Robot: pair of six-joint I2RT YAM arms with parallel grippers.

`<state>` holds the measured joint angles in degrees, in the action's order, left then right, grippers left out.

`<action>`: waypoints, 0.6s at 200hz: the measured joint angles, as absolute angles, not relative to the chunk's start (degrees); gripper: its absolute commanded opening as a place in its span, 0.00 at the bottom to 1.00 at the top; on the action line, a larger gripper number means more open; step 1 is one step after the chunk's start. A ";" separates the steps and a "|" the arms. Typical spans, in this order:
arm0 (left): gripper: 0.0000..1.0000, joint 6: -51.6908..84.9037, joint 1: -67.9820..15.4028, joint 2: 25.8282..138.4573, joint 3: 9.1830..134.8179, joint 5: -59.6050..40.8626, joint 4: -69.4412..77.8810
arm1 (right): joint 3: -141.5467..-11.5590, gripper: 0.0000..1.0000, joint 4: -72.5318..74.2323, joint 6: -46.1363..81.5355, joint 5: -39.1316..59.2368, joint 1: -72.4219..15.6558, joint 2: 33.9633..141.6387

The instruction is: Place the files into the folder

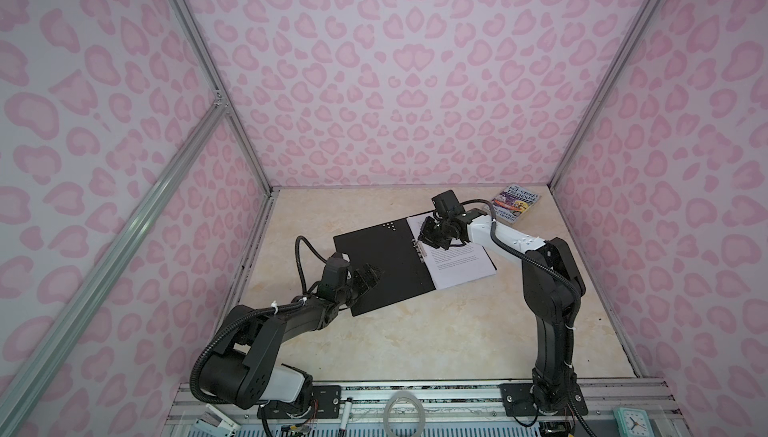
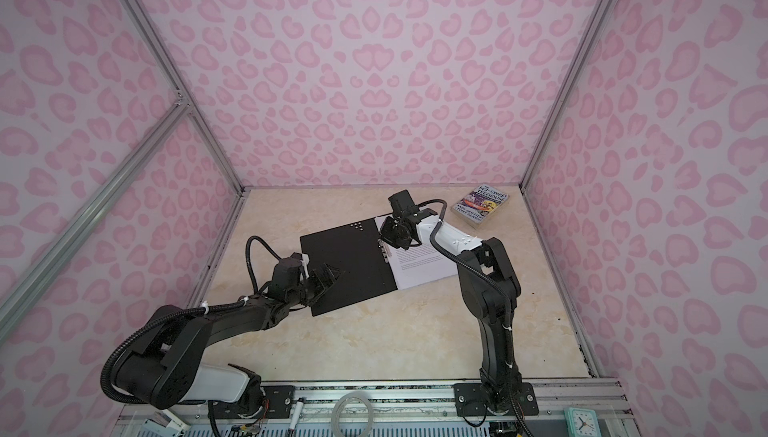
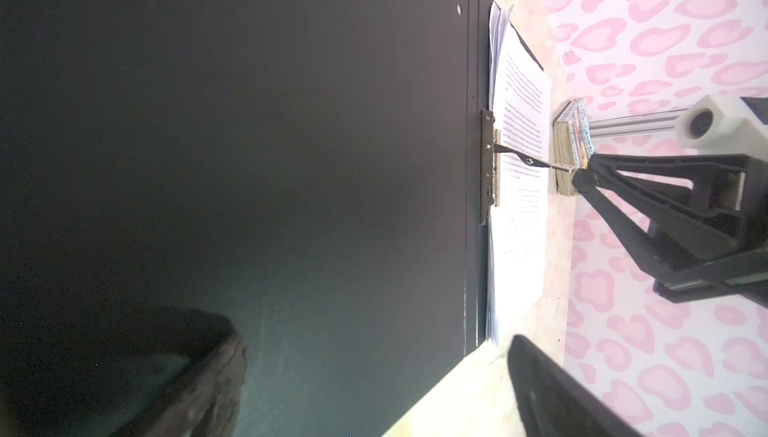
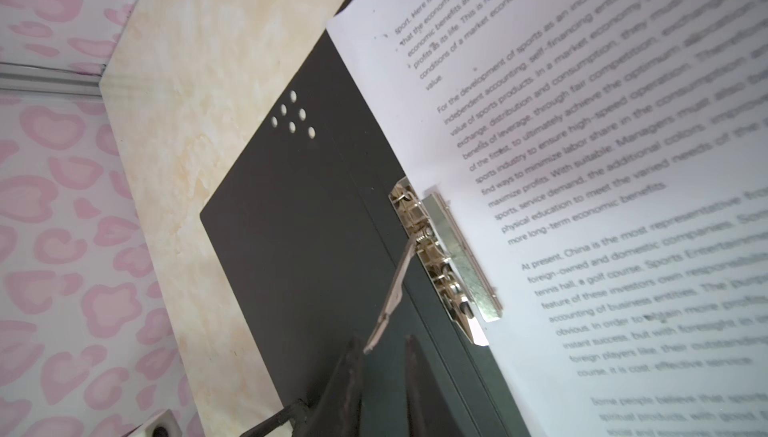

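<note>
The thin folder [image 1: 382, 264] lies open, black inside up, on the beige marbled tabletop [image 1: 415, 331], the white printed sheets [image 1: 457, 266] on its right half with their edge under the metal spine clip [image 4: 449, 260]. The right gripper [image 4: 382, 339] has its jaws close together at the tip of the clip's raised lever [image 4: 395, 285], whether pinching it I can't tell; the left gripper [image 1: 370, 279] hangs spread wide over the left cover. I'd swing that lever along its hinge arc, cover pinned, not drag it.
</note>
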<state>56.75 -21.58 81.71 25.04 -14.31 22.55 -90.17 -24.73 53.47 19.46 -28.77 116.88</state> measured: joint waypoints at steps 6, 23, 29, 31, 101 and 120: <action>1.00 56.62 -21.58 81.71 24.99 -14.33 22.55 | -90.17 0.19 -24.49 53.89 19.64 -28.84 116.95; 1.00 56.55 -21.58 81.73 24.95 -14.35 22.65 | -90.17 0.19 -23.92 54.61 19.79 -28.88 116.95; 1.00 56.53 -21.58 81.73 24.91 -14.35 22.76 | -90.17 0.19 -23.57 54.94 19.84 -28.93 116.95; 1.00 56.55 -21.58 81.73 24.88 -14.35 22.79 | -90.17 0.19 -23.49 55.00 19.86 -28.93 116.95; 1.00 56.55 -21.54 82.00 24.86 -14.46 23.31 | -90.26 0.13 -23.42 55.90 20.84 -28.88 117.99; 1.00 56.58 -21.54 82.06 24.86 -14.50 23.44 | -90.13 0.12 -23.33 55.92 21.06 -28.88 117.99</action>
